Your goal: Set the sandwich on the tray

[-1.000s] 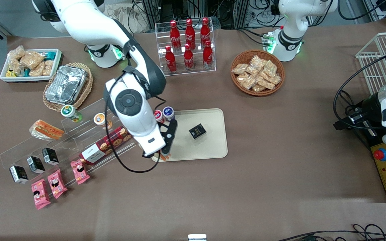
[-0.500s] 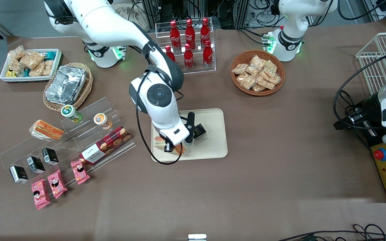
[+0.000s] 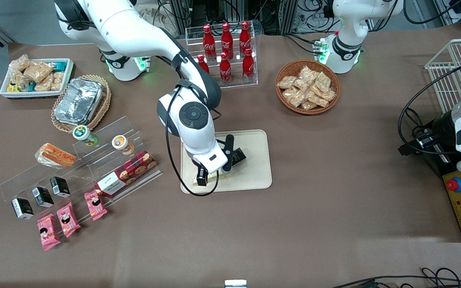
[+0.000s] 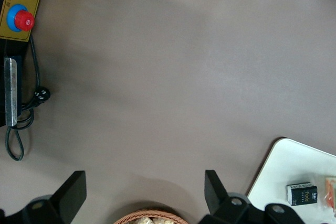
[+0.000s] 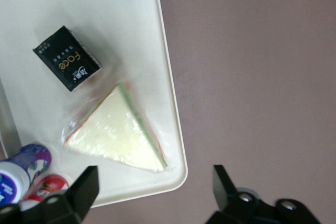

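The sandwich, a clear-wrapped triangular wedge with pale bread face and a green and orange cut edge, lies flat on the cream-beige tray near one rounded corner. My right gripper hovers above it, open and empty, with its fingers spread wide on either side and touching nothing. In the front view the gripper is over the part of the tray nearest the camera and hides most of the sandwich. A small black box lies on the tray beside the sandwich.
Two small capped bottles stand by the tray's edge. A smaller orange-topped sandwich and a clear acrylic shelf of snacks lie toward the working arm's end. A cola bottle rack and a snack basket stand farther from the camera.
My gripper carried the sandwich from the tray's edge to over the tray. The sandwich now lies on the tray, and the fingers stand open above it.
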`<state>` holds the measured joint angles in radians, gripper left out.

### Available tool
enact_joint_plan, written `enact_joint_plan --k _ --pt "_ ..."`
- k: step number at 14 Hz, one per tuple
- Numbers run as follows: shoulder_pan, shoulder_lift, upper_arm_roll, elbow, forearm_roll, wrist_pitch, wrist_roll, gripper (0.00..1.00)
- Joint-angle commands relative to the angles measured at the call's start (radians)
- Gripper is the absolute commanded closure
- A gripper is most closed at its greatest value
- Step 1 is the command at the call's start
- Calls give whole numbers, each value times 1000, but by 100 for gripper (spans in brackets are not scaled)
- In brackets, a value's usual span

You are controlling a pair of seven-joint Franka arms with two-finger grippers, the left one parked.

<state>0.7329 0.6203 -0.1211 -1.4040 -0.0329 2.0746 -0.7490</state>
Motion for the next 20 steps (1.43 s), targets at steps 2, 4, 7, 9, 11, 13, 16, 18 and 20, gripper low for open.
enact_joint_plan --k 2,4,7,9,11,13,16,18,20 --pt "7 -19 -5 -12 -12 -2 103 2" --pt "-10 -49 -8 -9 -10 -30 97 2" --pt "-12 -94 -17 -1 -21 -83 92 2" --pt "-23 -126 -29 2 -18 -109 100 2" --pt "-27 -166 -64 2 -9 -154 132 2" --pt "-39 -212 -100 2 31 -212 236 2" --pt "-50 -263 -127 0 42 -312 414 2" --pt "-50 -293 -153 -3 42 -361 512 2" --pt "-62 -315 -163 -4 45 -370 626 2"
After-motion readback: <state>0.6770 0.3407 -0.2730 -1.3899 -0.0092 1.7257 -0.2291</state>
